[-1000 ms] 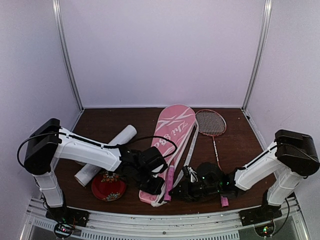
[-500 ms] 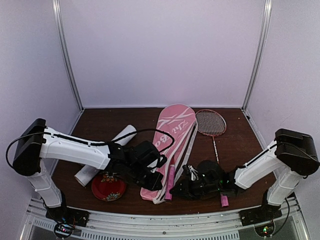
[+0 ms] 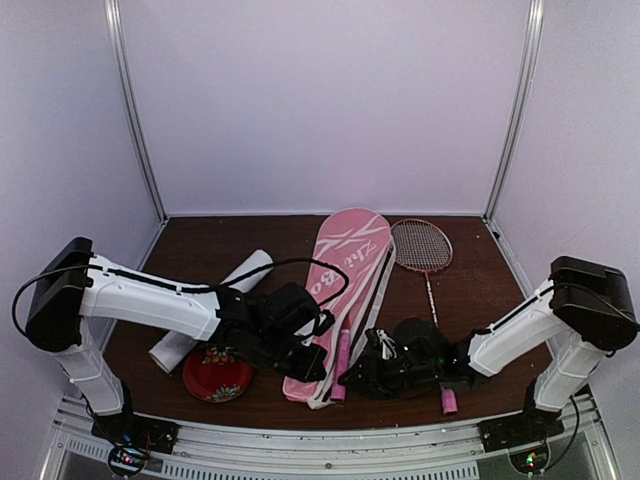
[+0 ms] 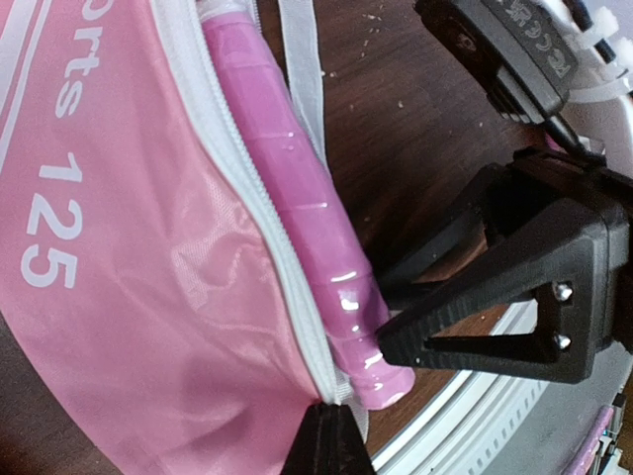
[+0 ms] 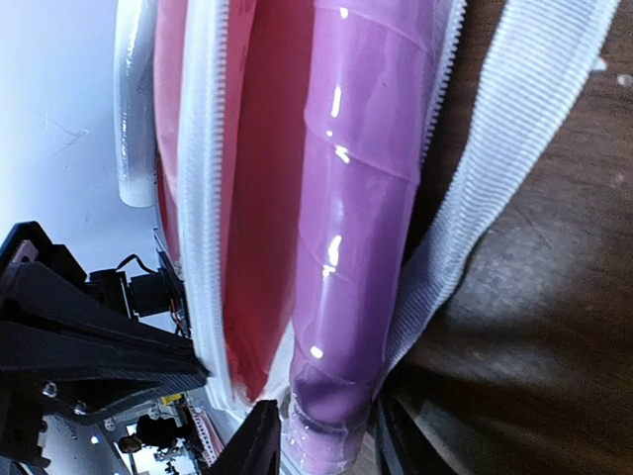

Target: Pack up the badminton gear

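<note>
On the brown table — pink bag, lilac walls

**Both arms reach inward, low and close together**
The left arm stretches rightward with the left end effector pinched shut; the right arm stretches leftward, forearm low, the right end effector just beside it, fingers part-way apart, grip unclear.

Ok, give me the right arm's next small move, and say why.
Probably slide the racquet handle farther into the pink bag. Its butt end pokes out of the bag's open zipper mouth, the right gripper straddles that end, and the left gripper is shut on the bag's edge right beside it, which should hold the bag in place against the push.
</note>
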